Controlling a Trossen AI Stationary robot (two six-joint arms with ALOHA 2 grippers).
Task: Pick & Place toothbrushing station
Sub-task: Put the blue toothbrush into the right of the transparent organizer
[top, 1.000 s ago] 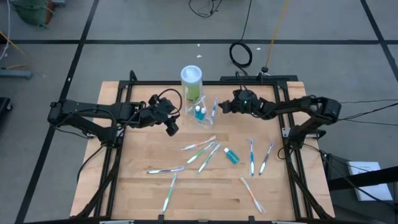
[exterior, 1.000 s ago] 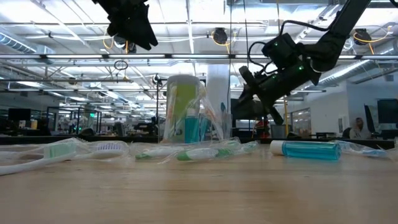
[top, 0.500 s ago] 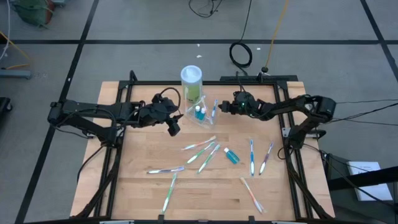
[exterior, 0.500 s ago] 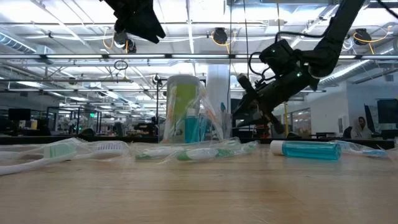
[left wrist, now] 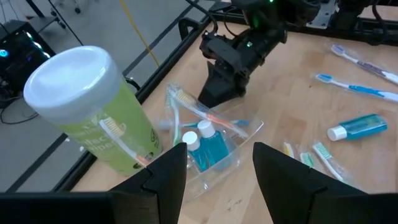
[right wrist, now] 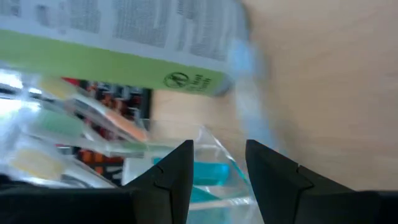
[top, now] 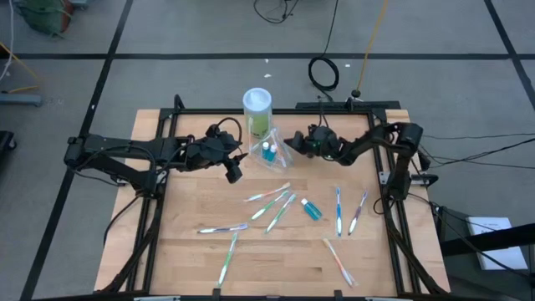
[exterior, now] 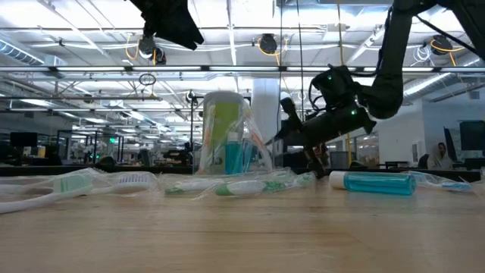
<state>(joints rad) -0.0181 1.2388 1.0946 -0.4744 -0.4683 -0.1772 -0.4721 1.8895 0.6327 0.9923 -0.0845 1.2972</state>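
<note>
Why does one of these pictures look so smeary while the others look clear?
Right wrist view: taken close up, so the green canister and the see-through holder smear. High view: evenly lit and crisp. Low view: bright ceiling lights leave the right pincer a dark silhouette.

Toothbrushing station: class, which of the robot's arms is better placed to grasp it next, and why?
Right. The right gripper is open and low, right beside the toothbrushing station. The left gripper is open but hangs higher, farther off.

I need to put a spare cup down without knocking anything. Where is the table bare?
Bare wood lies along the near left corner of the table, and at the far right corner. Crowded: around the clear holder with the right gripper at it, and the loose toothbrushes mid-table.
</note>
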